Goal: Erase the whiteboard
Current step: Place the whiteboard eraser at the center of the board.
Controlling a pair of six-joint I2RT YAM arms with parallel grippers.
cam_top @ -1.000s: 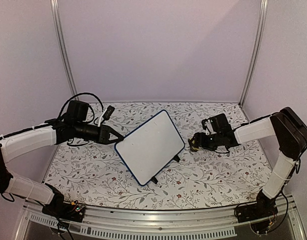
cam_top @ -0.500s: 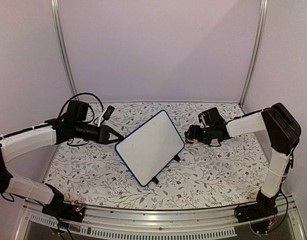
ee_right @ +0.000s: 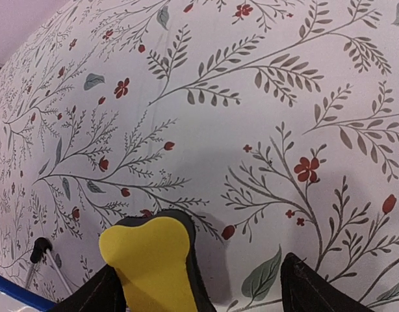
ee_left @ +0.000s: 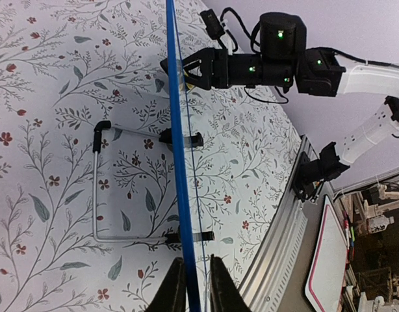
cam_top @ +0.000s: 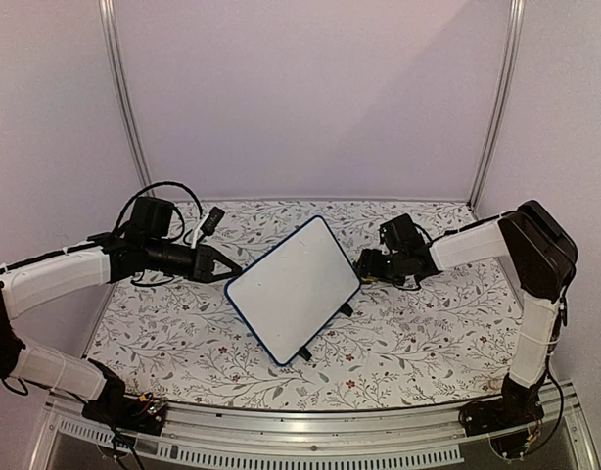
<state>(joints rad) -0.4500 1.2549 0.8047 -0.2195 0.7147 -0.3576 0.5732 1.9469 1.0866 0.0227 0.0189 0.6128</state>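
The whiteboard stands tilted at mid-table, its face blank white inside a dark-blue frame. My left gripper is shut on its left edge. In the left wrist view the frame runs edge-on between my left gripper's jaws. My right gripper is just right of the board's upper right edge and is open around a yellow eraser. In the right wrist view the eraser, yellow foam with black felt, sits against the left jaw of my right gripper, above the tablecloth. The board's corner shows at lower left.
The table carries a floral cloth. The board's wire stand and black feet rest on it. Purple walls with metal posts close the back and sides. A metal rail runs along the near edge.
My right gripper has moved left, from well right of the board to just beside its right edge. The left gripper and the board have not moved.
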